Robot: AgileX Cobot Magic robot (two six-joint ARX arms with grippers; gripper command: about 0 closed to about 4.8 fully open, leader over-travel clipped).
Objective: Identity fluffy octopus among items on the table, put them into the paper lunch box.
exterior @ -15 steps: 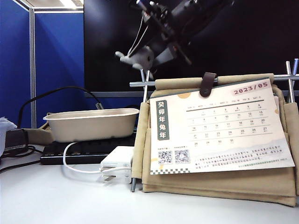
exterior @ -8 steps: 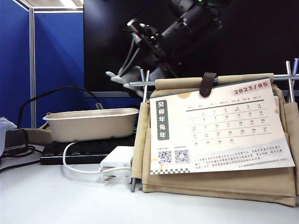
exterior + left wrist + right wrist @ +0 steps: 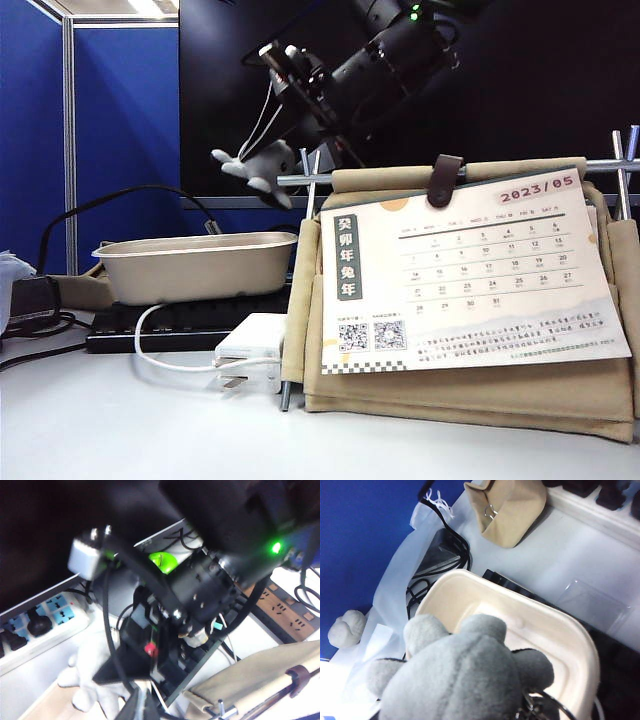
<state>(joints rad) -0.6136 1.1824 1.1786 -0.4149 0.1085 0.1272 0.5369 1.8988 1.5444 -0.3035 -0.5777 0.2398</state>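
Note:
The fluffy octopus (image 3: 255, 165), a small light-grey plush, hangs in the air above the right end of the paper lunch box (image 3: 195, 265). My right gripper (image 3: 278, 140) is shut on it, reaching in from the upper right. Seen from the right wrist, the octopus (image 3: 465, 675) fills the foreground and hides the fingers, with the beige lunch box (image 3: 520, 630) open and empty below it. From the left wrist, the octopus (image 3: 95, 680) appears under the black right arm. My left gripper (image 3: 142, 707) stays back from it, its dark fingers close together with nothing between them.
A tan fabric organiser with a calendar (image 3: 470, 270) stands on the right, with metal rods along its top. A white power adapter (image 3: 250, 350) and its cable lie in front of a black strip (image 3: 170, 325). Beyond the box sit a tan pouch (image 3: 507, 510) and a clear lid (image 3: 590, 605).
My right arm has carried the octopus leftward and somewhat lower, from above the organiser's corner to above the lunch box's right end. The left arm has not moved.

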